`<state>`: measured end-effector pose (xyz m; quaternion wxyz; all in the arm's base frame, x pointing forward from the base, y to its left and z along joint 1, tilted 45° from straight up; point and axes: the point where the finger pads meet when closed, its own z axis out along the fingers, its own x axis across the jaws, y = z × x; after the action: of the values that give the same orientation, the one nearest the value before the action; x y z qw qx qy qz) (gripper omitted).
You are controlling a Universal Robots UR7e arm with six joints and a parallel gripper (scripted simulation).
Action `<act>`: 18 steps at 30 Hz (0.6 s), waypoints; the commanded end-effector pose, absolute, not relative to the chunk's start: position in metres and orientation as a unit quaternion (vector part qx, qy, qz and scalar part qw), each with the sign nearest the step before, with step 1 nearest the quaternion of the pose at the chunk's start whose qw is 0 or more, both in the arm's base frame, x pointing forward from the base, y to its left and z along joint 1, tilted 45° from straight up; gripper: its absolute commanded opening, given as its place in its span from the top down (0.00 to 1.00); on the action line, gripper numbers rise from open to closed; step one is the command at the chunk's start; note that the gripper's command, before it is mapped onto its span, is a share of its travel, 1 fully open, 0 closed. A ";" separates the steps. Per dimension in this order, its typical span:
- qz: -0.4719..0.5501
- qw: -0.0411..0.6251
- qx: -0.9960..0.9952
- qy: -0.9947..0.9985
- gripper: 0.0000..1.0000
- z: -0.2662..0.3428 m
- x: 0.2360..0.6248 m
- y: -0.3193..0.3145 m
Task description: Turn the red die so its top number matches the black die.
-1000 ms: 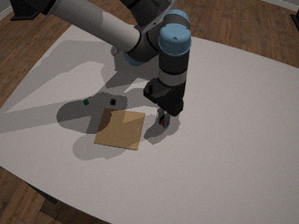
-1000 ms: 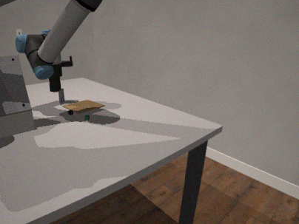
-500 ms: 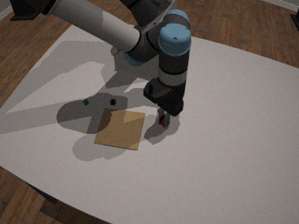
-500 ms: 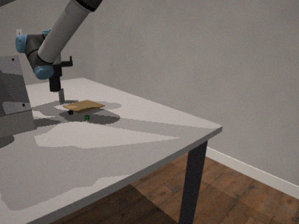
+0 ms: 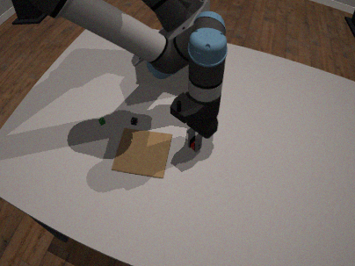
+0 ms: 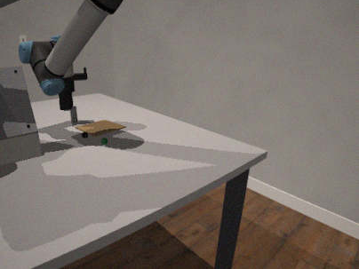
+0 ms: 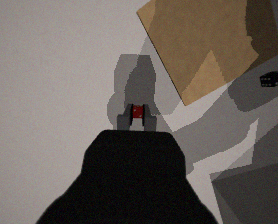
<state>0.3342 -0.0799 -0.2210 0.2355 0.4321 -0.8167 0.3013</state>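
The red die (image 5: 192, 146) (image 7: 137, 111) is between the fingertips of my gripper (image 5: 194, 144) (image 6: 74, 122) (image 7: 137, 110), which is shut on it with a finger against each of two opposite sides. It is off the mat, at or very near table height, to the right of the mat in the top view. Its pips are too small to read. The fingers hide it in the exterior view. The black die (image 5: 134, 121) (image 6: 84, 135) (image 7: 269, 80) lies on the table just off the mat's edge. The tan mat (image 5: 145, 159) (image 6: 104, 125) (image 7: 200, 40) lies flat.
The green die (image 5: 102, 121) (image 6: 104, 141) lies on the table beyond the black die, off the mat. The white table (image 5: 272, 179) (image 6: 133, 194) carries broad shadows of the arm. A grey box-like base stands at the left in the exterior view.
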 end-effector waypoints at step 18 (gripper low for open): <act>0.302 0.235 0.432 -0.817 0.66 -0.199 0.338 -0.058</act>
<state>0.3359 -0.0683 -0.2092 0.2351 0.4326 -0.8166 0.3013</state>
